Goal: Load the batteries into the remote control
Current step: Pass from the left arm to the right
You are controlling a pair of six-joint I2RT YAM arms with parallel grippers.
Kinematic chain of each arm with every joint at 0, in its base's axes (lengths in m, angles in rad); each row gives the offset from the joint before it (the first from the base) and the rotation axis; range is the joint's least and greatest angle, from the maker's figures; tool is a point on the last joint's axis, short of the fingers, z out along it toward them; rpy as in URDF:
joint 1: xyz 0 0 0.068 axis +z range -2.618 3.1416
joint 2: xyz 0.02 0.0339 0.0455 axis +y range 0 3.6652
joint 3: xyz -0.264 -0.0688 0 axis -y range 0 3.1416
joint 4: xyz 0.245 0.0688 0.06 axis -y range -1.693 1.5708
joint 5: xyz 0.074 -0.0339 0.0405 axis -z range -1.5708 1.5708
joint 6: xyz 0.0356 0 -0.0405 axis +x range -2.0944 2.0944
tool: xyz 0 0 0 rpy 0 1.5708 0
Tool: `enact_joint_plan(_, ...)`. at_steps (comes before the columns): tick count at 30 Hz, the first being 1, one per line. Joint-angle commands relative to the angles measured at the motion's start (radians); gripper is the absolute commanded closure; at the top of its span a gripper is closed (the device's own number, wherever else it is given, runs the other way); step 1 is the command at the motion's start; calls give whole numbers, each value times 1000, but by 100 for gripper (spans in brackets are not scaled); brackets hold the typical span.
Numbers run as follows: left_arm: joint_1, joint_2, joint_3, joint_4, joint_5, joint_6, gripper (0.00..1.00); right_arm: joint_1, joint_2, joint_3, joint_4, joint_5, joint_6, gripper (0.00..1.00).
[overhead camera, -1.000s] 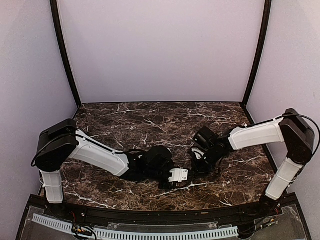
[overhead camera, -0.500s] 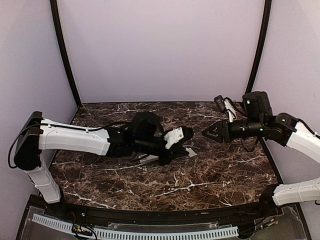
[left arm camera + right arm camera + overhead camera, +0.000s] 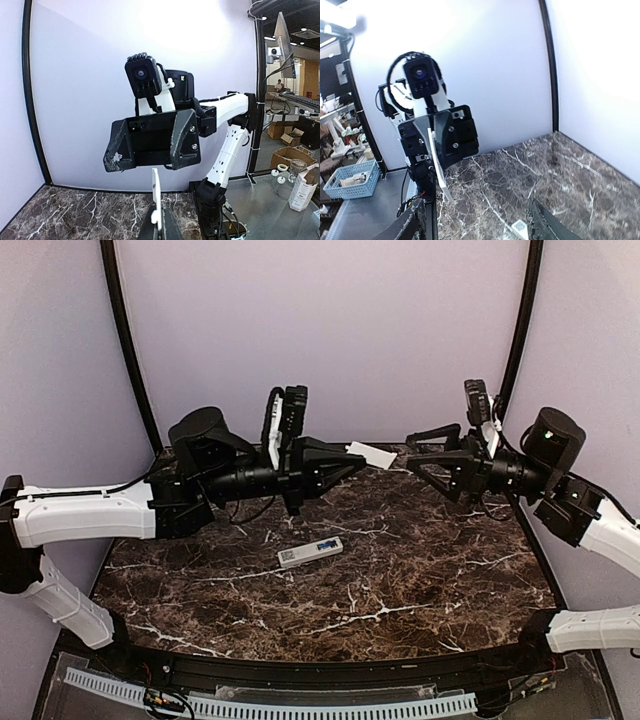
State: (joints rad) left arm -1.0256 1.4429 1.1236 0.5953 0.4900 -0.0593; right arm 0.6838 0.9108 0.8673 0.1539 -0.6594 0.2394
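Light: bright, even, from above.
Glare: wall [image 3: 200, 25] washed white in both wrist views.
Shadows: soft, faint on marble table [image 3: 430, 580].
Edges: wrist views bend outward.
Focus: top view slightly soft.

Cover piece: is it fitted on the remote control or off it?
Off: the left gripper holds the cover piece aloft, apart from the remote control lying on the table.
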Motion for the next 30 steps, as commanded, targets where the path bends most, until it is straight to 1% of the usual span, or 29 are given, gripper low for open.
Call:
enact_joint_plan(1, -2, -10, -6, 153, 68, -78, 100, 26, 51, 25, 252, -155, -1, 38)
enact_joint_plan(4, -3, -2, 3, 194, 80, -99, 100, 68, 76, 71, 208, -163, -50, 44)
enact_joint_plan(6, -2, 2, -2, 227, 81, -111, 100, 95, 84, 81, 199, -144, -64, 50)
enact_joint_plan(10, -2, 21, 7, 236, 95, -120, 100, 114, 98, 84, 216, -127, -59, 52)
enact_joint_plan(14, -2, 26, 3, 238, 98, -122, 100, 133, 130, 114, 204, -122, -58, 64)
enact_joint_plan(18, -3, 27, 5, 237, 102, -109, 100, 147, 165, 130, 201, -114, -51, 68)
enact_joint_plan(20, -4, 31, 5, 235, 105, -106, 100, 151, 175, 134, 208, -117, -43, 76)
enact_joint_plan(24, -4, 34, 4, 236, 107, -101, 100, 154, 192, 141, 206, -134, -35, 100)
enact_joint_plan(30, -4, 33, -9, 241, 101, -90, 100, 158, 191, 153, 166, -138, -46, 100)
